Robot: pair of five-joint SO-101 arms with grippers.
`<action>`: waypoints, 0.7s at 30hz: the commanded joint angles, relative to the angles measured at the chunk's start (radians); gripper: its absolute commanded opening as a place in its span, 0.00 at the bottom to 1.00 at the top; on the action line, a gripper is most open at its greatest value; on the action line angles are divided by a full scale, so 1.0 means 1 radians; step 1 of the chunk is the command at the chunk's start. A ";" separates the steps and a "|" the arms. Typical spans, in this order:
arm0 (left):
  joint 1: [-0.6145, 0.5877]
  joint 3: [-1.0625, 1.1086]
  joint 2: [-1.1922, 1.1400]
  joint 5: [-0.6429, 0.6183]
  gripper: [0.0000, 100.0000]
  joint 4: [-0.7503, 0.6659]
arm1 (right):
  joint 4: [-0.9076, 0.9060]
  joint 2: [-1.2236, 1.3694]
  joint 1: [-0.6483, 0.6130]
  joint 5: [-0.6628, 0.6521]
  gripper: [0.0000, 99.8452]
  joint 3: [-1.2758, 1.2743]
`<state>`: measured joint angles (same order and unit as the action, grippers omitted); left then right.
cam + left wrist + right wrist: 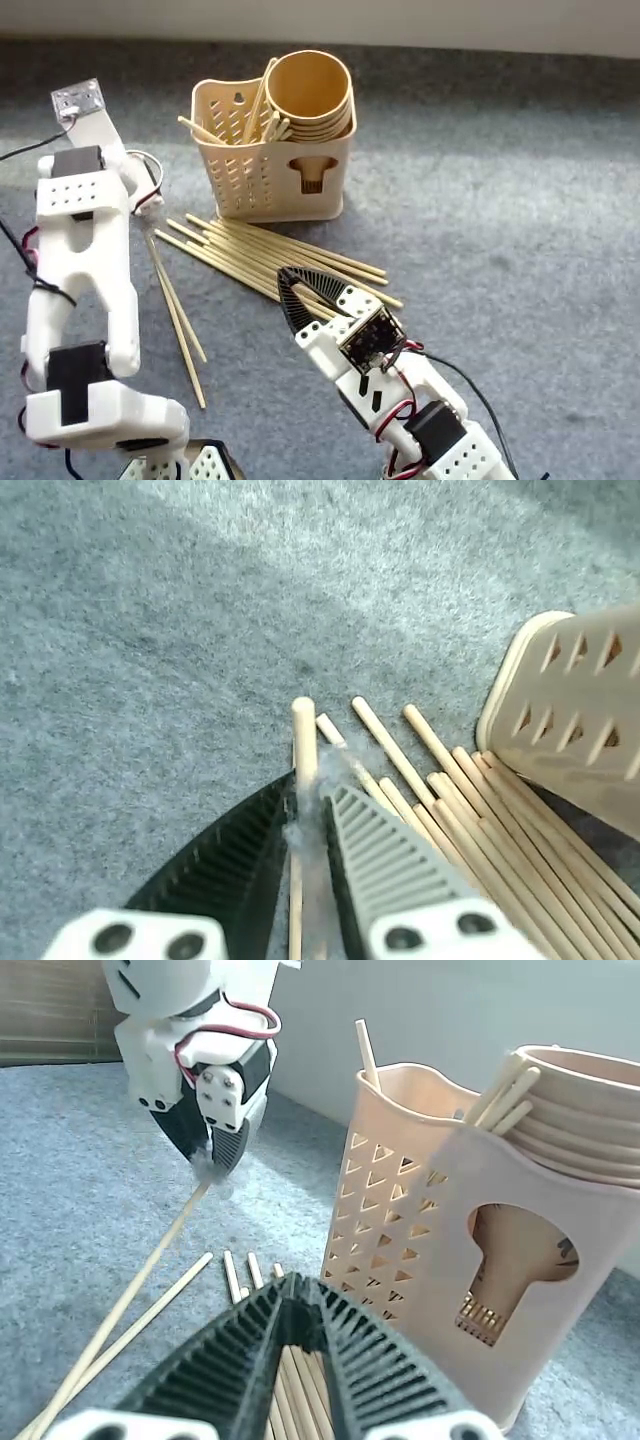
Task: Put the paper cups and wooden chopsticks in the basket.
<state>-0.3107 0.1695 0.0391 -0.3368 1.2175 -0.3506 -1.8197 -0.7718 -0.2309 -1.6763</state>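
Observation:
A cream perforated basket (262, 185) stands at the back of the grey carpet. It holds stacked paper cups (310, 92) and a few wooden chopsticks (256, 112). Many loose chopsticks (262, 252) lie fanned in front of it. My left gripper (306, 780) is shut on one chopstick (303, 730) near its end, low over the carpet left of the basket (570, 705). From the right wrist view this left gripper (216, 1163) pinches the stick (130, 1295), which slants down to the floor. My right gripper (292, 292) sits shut over the pile's near side, and nothing shows between its jaws (298, 1310).
Two chopsticks (178, 318) lie apart from the pile, beside the left arm (85, 260). Open carpet stretches to the right of the basket (450, 1220) and pile. Red and black cables trail off both arms.

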 commanded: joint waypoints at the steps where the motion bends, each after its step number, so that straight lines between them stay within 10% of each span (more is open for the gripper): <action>1: 0.019 -0.038 0.119 -0.005 0.01 -0.003 | -0.002 -0.016 -0.010 -0.009 0.01 -0.093; 21: 0.122 -0.148 0.570 -0.005 0.01 -0.120 | -0.002 -0.012 -0.010 -0.009 0.01 -0.093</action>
<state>-0.2140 0.1036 0.5516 -0.3368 1.1515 -0.3506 -1.8197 -0.7718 -0.2309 -1.6763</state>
